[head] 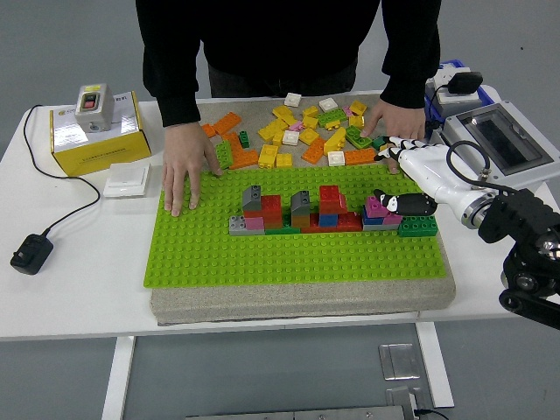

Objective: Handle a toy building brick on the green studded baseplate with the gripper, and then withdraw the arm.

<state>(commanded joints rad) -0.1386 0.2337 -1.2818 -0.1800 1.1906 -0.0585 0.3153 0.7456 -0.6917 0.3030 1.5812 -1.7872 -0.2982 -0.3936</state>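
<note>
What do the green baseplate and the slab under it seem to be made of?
The green studded baseplate looks like hard moulded plastic, semi-matt: even lime colour and a regular grid of studs. The slab beneath looks like foam or stone-like board: a grey-beige, speckled, dull edge. Which one, I cannot tell.

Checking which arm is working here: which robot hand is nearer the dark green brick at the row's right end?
Right. The right hand hovers just above the dark green brick; the left hand is out of view.

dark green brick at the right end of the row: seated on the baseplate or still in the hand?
Seated, it appears. The dark green brick sits flat on the green baseplate beside the row, and the right hand is above it, fingers spread, holding nothing.
</note>
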